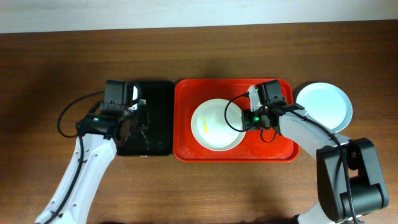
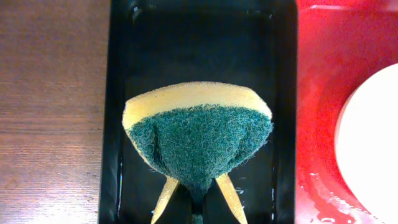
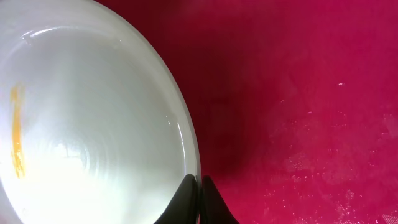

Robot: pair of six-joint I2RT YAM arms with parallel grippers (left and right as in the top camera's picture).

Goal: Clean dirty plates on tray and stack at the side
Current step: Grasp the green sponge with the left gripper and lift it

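Currently, left fingers [image 2: 166, 198] squeeze a sponge [image 2: 199, 137]; right fingers [image 3: 185, 202] pinch a plate [image 3: 93, 124] at its rim.

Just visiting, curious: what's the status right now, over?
Left pincer shut on sponge, over black tray. Right pincer shut on rim of smeared plate, in red tray. Nothing in the way.

The large rectangular plastic tray [image 1: 186, 143] is bright red. The round shallow plate [image 1: 219, 127] on it is pale, almost white, with a thin yellow smear [image 1: 205, 126] at 9 o'clock. The second round plate [image 1: 323, 104], at 3 o'clock of the tray, is bluish-white. The narrow plastic tray [image 1: 161, 134] is glossy black. The soft sponge [image 2: 199, 140] is yellow with a dark green face. The wooden table [image 1: 249, 193] is dark brown, finely grained.
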